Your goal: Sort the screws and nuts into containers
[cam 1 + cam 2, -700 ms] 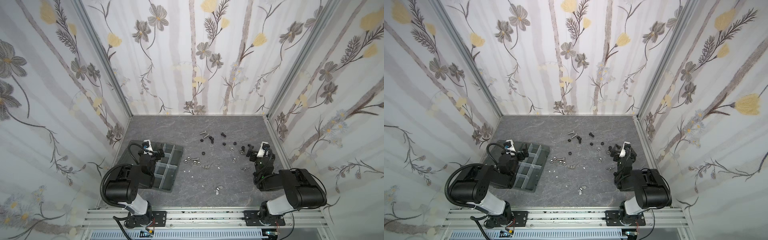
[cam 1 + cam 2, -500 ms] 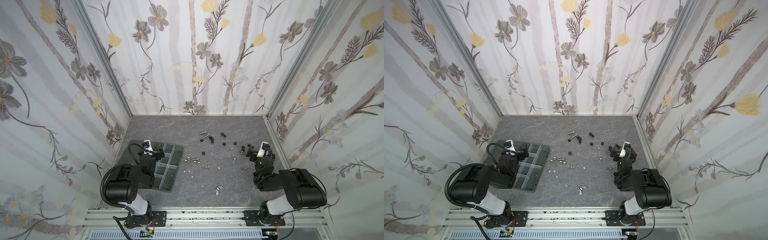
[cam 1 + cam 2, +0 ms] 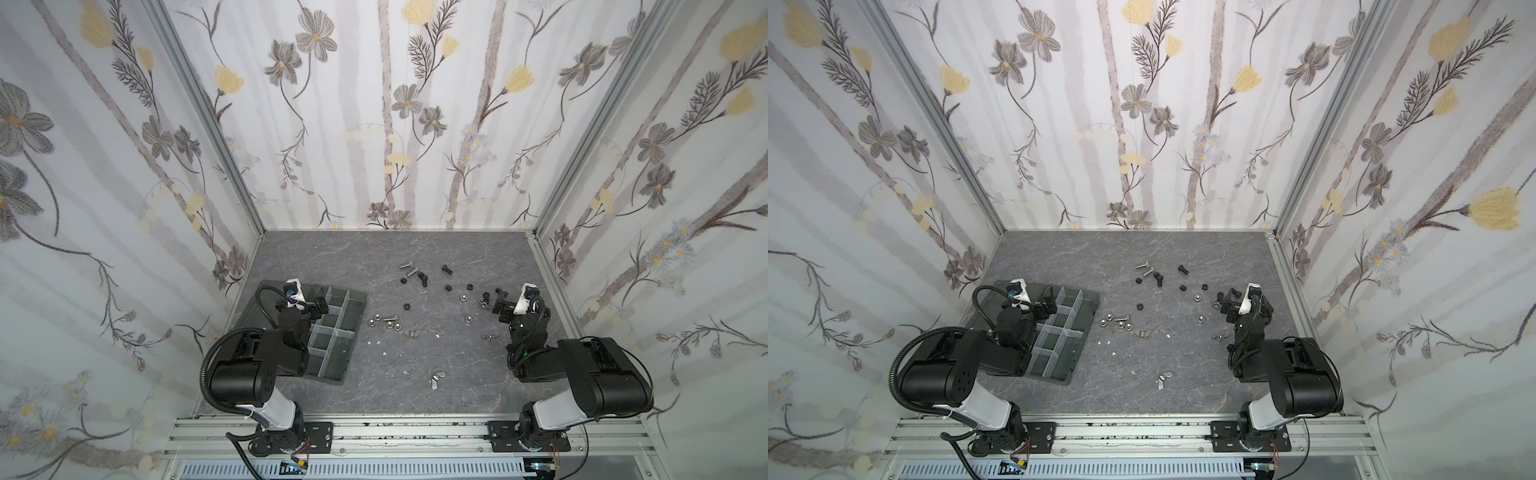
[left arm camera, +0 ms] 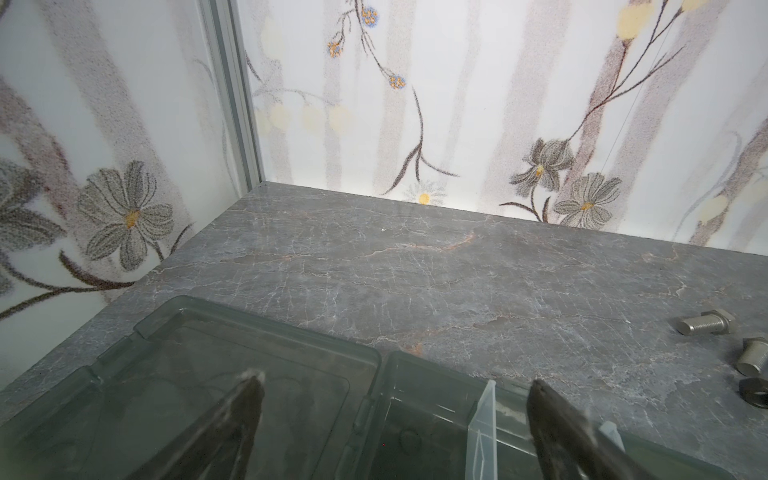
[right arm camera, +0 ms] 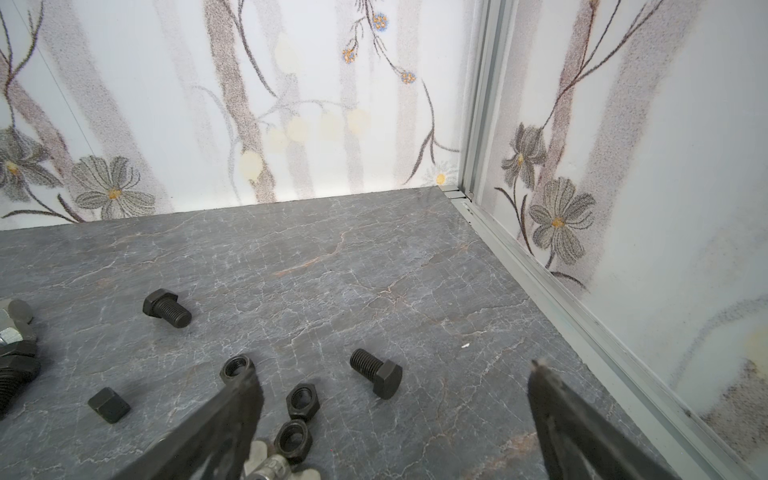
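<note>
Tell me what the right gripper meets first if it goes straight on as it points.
Likely the back wall ahead of the open right gripper; the black screw lies below its centre line. The gripper is well above the table.

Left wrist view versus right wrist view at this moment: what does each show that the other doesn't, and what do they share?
Only left wrist: the organiser tray with its divider and the flat lid panel. Only right wrist: black screws and the metal rail along the side wall. Both: the grey tabletop, floral walls, black nuts, and an open, empty gripper: left gripper above the tray, right gripper above loose hardware.
</note>
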Available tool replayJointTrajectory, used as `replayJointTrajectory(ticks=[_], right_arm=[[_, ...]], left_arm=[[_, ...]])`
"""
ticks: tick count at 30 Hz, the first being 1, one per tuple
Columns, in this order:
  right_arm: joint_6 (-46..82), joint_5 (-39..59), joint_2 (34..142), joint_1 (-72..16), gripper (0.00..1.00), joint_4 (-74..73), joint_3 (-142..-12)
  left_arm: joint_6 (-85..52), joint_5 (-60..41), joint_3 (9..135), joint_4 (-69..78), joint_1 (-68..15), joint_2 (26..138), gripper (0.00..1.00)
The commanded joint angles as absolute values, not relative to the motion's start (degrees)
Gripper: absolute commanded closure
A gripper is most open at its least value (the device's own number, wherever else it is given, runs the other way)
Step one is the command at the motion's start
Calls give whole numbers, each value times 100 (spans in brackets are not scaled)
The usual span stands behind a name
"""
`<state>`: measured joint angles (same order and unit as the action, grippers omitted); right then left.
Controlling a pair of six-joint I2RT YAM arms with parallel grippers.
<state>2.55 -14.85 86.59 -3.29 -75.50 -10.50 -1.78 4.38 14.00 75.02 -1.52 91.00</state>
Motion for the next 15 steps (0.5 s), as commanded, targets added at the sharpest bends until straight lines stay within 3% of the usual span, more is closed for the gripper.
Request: replayJointTrajectory(ticks=[1,15], right_arm=[[302,-1276,8657,-270,0,-7611,-1108],[307,-1227,8648,-238,0,-7614,-1099]], left_arm=[[-256,466,1447,7524,-141,9084,0],[-272,453,1447,7525,-132,9086,0]])
